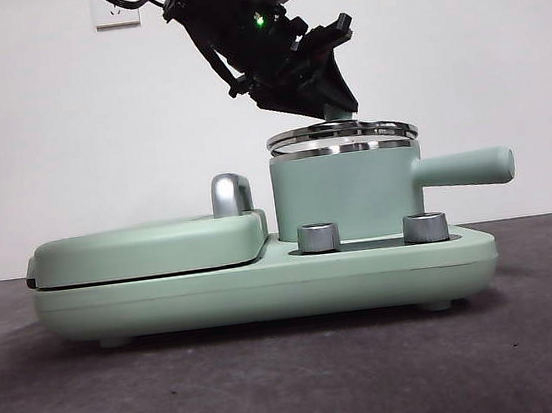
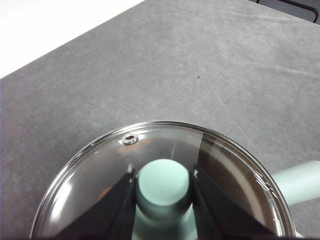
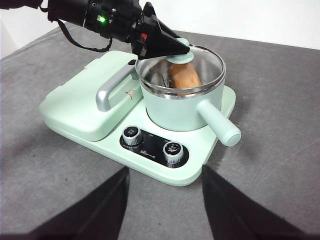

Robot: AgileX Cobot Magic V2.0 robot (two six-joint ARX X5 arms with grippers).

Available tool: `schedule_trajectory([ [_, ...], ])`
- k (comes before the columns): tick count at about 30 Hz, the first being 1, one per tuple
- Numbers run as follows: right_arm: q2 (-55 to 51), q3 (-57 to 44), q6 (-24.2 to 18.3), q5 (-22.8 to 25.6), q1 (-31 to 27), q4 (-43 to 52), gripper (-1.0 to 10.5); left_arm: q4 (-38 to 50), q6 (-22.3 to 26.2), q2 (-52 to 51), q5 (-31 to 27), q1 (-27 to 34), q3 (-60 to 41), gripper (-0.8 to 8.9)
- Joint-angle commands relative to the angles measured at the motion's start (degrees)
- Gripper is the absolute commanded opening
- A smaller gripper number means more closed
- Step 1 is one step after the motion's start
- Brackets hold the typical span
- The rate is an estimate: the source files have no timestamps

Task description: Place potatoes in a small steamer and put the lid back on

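Note:
The clear glass lid (image 1: pixel 341 135) with a steel rim lies on or a hair above the rim of the small mint-green steamer (image 1: pixel 345 193); I cannot tell which. My left gripper (image 1: pixel 333 99) comes down from above and is shut on the lid's mint-green knob (image 2: pixel 163 187). The left wrist view shows both fingers (image 2: pixel 117 200) pressed to the knob, with the vent hole (image 2: pixel 130 139) beside it. In the right wrist view the orange-brown potato (image 3: pixel 185 77) stands inside the steamer (image 3: pixel 175 107) under the lid (image 3: pixel 212 62). My right gripper (image 3: pixel 165 200) is open and empty, well back from the steamer.
The steamer stands on a mint-green cooker base (image 1: pixel 384 264) with two chrome dials (image 1: pixel 318 238). A flat griddle cover (image 1: pixel 150 247) with a chrome handle (image 1: pixel 231 194) lies beside it. The steamer's side handle (image 1: pixel 463 168) sticks out to the right. The table is dark grey.

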Motion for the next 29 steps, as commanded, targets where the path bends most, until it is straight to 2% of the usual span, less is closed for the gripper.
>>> schedule_trajectory([
  [1, 0.13, 0.48, 0.46, 0.0, 0.26, 0.46, 2.2, 1.51, 0.39, 1.4, 0.09, -0.37, 2.47, 0.09],
  [10, 0.11, 0.48, 0.46, -0.02, 0.26, 0.31, 2.2, 1.11, 0.37, 2.67, 0.11, -0.37, 2.47, 0.09],
  [18, 0.13, 0.48, 0.46, 0.0, 0.26, 0.31, 2.2, -3.69, 0.48, 2.67, 0.15, -0.37, 2.47, 0.09],
  [29, 0.11, 0.48, 0.46, -0.22, 0.26, 0.31, 2.2, -6.03, 3.19, 3.13, -0.2, -0.13, 2.45, 0.09],
])
